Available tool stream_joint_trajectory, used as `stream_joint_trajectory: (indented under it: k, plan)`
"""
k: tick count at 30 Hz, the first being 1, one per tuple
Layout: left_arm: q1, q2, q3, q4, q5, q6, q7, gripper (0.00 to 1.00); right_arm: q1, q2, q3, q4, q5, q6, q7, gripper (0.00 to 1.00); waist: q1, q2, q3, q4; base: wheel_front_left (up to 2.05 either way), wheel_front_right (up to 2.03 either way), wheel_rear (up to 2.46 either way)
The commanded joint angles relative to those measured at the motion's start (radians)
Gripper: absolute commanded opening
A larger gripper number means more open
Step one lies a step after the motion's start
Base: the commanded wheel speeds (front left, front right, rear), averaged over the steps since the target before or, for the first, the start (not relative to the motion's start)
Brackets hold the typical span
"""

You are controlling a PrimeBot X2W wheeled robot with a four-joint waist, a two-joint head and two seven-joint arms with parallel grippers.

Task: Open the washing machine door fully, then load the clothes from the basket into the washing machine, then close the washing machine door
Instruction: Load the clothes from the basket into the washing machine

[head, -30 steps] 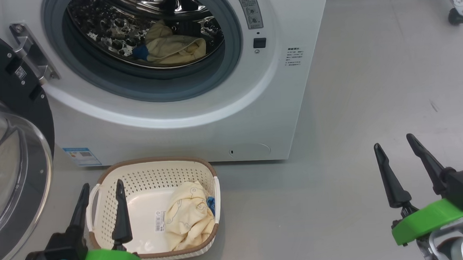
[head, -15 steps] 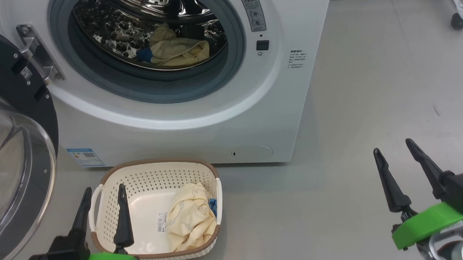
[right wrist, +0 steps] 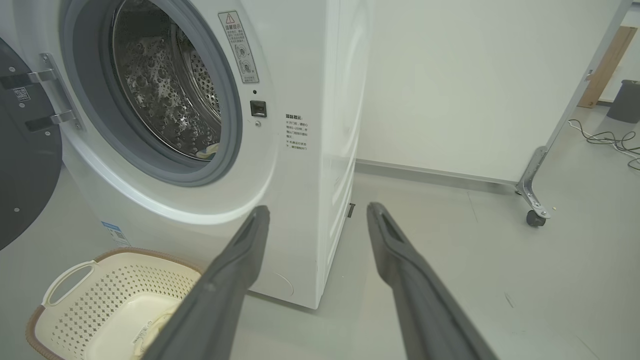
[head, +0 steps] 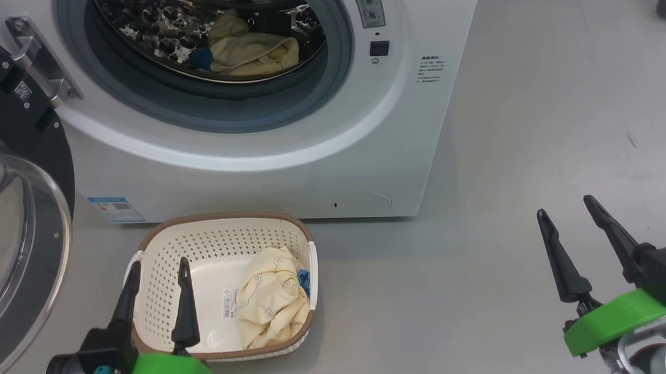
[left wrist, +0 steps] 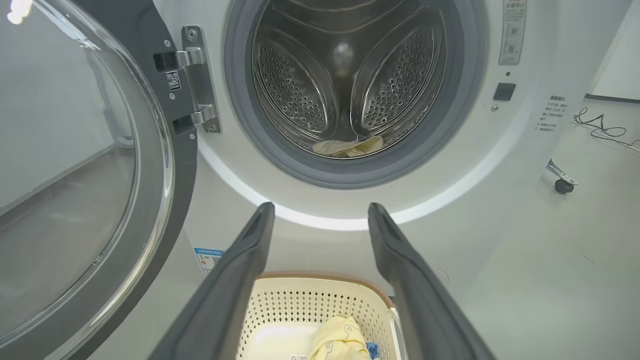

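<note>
The washing machine (head: 286, 172) stands ahead with its door (head: 11, 238) swung wide open to the left. One cream-yellow garment (head: 249, 49) with a blue patch lies in the steel drum (left wrist: 345, 85). On the floor in front sits the cream basket (head: 159, 247), holding another cream-yellow garment (head: 273, 298) at its right side. My left gripper (head: 159, 263) hovers open over the basket's near left part, holding nothing. My right gripper (head: 565, 204) is open over bare floor, well right of the machine. The left wrist view looks past the open fingers (left wrist: 240, 260) at the drum.
Grey floor stretches to the right of the machine. A frame leg with a caster (right wrist: 535, 218) stands at the far right by a white wall, with cables (right wrist: 607, 140) on the floor beyond. The open door takes up the space on the left.
The head camera has tilted and shifted, so the whole picture moved. My left gripper has crept a little forward and right over the basket. The right gripper has kept its place.
</note>
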Motion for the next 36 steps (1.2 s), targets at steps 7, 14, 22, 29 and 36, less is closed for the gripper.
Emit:
stream_joint_trajectory:
  k: [7,14,22,29,36]
  plan:
    - [-0.142,-0.006,-0.024,0.164,0.009,-0.049,-0.003,1.0,-0.066,-0.014,0.031,-0.058,0.017,0.01,-0.001,1.0,0.0,0.0,0.1,-0.016,0.0,0.0,0.0]
    - [-0.33,-0.013,-0.065,0.465,-0.014,-0.1,0.049,1.0,-0.122,-0.014,0.054,-0.073,0.027,0.01,-0.009,1.0,0.0,0.0,0.245,-0.061,0.0,0.0,0.0]
    - [-0.596,0.001,-0.089,0.815,-0.079,-0.145,0.162,1.0,-0.216,-0.014,0.092,-0.081,0.046,0.01,-0.046,1.0,0.0,0.0,0.483,-0.16,0.0,0.0,0.0]
    - [-0.736,0.039,-0.097,0.97,-0.181,-0.15,0.238,1.0,-0.28,-0.014,0.134,-0.091,0.065,0.01,-0.094,1.0,0.0,0.0,0.652,-0.236,0.0,0.0,0.0]
    - [-0.79,0.075,-0.154,0.995,-0.289,-0.151,0.31,1.0,-0.281,-0.014,0.143,-0.114,0.084,0.01,-0.112,1.0,0.0,0.0,0.765,-0.27,0.0,0.0,0.0]
